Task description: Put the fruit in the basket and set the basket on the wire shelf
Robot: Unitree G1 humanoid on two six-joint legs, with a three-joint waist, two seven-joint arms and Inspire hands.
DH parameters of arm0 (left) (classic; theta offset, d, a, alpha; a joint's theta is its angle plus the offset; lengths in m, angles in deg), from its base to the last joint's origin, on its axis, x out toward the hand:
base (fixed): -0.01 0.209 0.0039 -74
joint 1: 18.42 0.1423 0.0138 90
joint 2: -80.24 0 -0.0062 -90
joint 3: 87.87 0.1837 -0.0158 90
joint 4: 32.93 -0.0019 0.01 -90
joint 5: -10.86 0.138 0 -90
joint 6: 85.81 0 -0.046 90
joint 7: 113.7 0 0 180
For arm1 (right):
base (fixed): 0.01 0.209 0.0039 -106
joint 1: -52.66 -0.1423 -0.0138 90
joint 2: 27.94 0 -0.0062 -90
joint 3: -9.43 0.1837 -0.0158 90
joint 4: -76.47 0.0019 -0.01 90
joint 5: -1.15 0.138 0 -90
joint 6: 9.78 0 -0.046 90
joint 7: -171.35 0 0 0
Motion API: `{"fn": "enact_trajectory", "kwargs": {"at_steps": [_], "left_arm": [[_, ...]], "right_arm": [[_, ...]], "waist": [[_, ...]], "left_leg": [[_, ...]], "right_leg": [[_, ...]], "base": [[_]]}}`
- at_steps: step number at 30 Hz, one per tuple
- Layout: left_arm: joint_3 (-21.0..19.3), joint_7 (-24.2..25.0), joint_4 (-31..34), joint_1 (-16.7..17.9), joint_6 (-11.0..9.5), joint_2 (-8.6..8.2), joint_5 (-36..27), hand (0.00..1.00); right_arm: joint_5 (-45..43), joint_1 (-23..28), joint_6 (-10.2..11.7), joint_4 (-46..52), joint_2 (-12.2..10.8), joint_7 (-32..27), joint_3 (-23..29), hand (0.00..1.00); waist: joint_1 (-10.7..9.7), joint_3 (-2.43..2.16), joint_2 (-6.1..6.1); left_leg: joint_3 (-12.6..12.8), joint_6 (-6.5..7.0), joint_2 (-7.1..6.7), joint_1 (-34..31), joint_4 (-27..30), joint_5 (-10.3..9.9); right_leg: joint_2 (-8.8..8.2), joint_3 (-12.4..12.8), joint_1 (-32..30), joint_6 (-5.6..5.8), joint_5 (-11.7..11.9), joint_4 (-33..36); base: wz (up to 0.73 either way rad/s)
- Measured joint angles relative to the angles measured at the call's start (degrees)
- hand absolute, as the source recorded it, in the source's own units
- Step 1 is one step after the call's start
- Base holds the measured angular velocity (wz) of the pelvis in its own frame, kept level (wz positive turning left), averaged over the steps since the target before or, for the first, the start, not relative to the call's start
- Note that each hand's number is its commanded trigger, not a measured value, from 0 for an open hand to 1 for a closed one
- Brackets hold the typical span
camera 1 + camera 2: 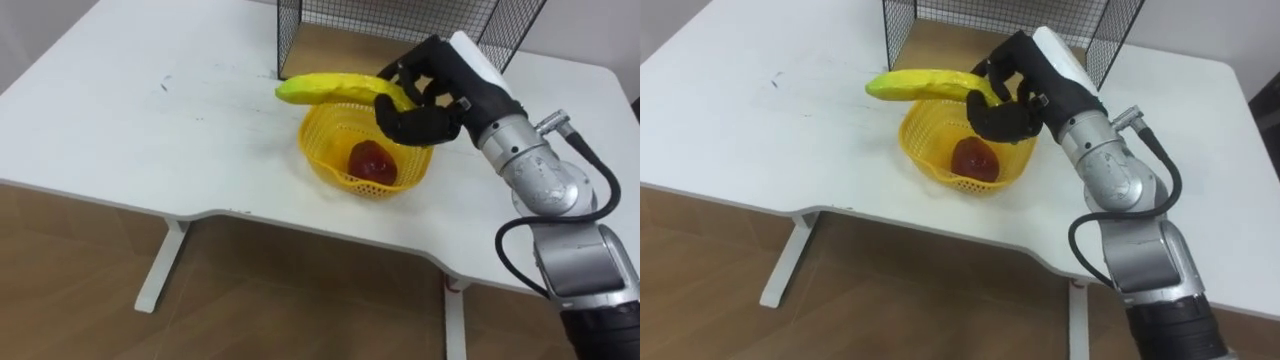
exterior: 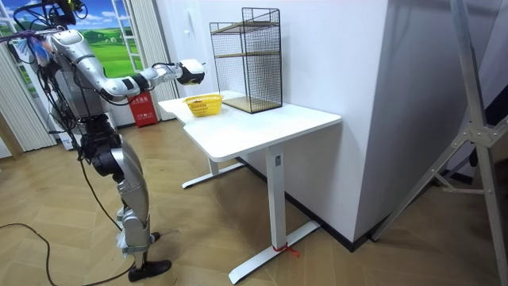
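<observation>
The right robot hand (image 1: pixel 432 100) has its fingers curled round one end of a banana (image 1: pixel 335 88), gripping it firmly and holding it level in the air. Directly below the robot hand sits a yellow basket (image 1: pixel 322 165) on the white table (image 1: pixel 150 130), with a red fruit (image 1: pixel 372 162) already lying in its bottom. Just beyond the robot hand stands the wire shelf (image 1: pixel 400 20), its open front facing the basket.

The main risk, as I judge it, comes from the banana's length: most of it juts out to the robot hand's left, past the basket's rim. Let go as it lies, it could land across the rim, tip out onto the table, or tilt the light basket over (the red fruit would then roll out too). Angling the free end down into the bowl before opening the fingers would avoid that. The robot hand is also close to the shelf's wires, so a backward swing could knock it.

No label, sticker or writing can be made out on the banana, basket or shelf.
</observation>
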Motion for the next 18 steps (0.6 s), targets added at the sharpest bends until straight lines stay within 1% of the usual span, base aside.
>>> {"fn": "enact_trajectory", "kwargs": {"at_steps": [4,14,18], "left_arm": [[0.00,0.11,0.01,0.25,0.28,-0.04,-0.01,0.00],[-0.02,0.15,0.00,0.30,0.44,-0.04,-0.04,0.00],[-0.09,-0.16,0.02,0.30,0.44,-0.03,-0.02,0.00]], "right_arm": [[-0.01,0.00,-0.02,-1.41,0.01,0.00,0.00,1.00],[-0.08,0.20,-0.35,-4.11,0.01,-0.08,0.01,1.00],[-0.16,1.09,-0.35,-4.32,0.02,-0.08,0.02,1.00]], "waist": [[0.01,-0.09,-0.13],[-0.11,-0.24,-0.35],[-0.21,-0.23,-0.33]], "left_leg": [[0.07,0.00,0.01,-0.02,-0.04,0.00],[0.09,0.01,-0.05,0.02,0.02,0.01],[0.08,0.01,0.00,0.01,-0.01,0.01]], "right_leg": [[-0.11,-0.49,0.00,0.00,0.00,0.10],[-0.13,-0.61,0.15,0.01,0.00,0.08],[-0.14,-0.60,0.16,0.01,-0.01,0.06]], "base": [[0.00],[0.00],[0.00]]}}
